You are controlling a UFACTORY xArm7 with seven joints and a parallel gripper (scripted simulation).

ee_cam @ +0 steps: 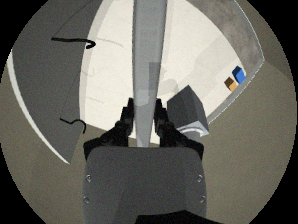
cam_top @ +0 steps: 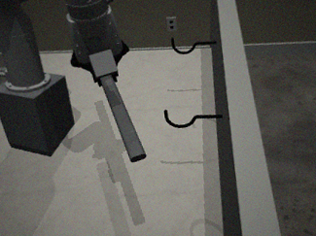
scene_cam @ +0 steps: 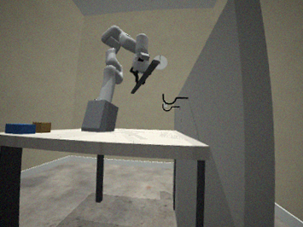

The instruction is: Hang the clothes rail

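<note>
My gripper (cam_top: 102, 69) (scene_cam: 139, 73) (ee_cam: 144, 105) is shut on the clothes rail (cam_top: 122, 120) (scene_cam: 146, 75) (ee_cam: 150, 36), a long grey bar held near its middle, high above the table. The rail is tilted, its front end raised. Two black wall hooks stick out of the grey wall: the far hook (cam_top: 183, 49) (ee_cam: 72, 42) and the near hook (cam_top: 179, 122) (ee_cam: 75, 124); they overlap in the exterior view (scene_cam: 169, 102). The rail hangs to the left of the hooks, apart from both.
The grey wall (cam_top: 239, 116) (scene_cam: 234, 117) stands along the table's right edge. The robot's base block (cam_top: 33, 114) (scene_cam: 99, 116) sits at the back left. A blue block (scene_cam: 20, 128) and a brown block (scene_cam: 42, 127) lie at the table's far corner.
</note>
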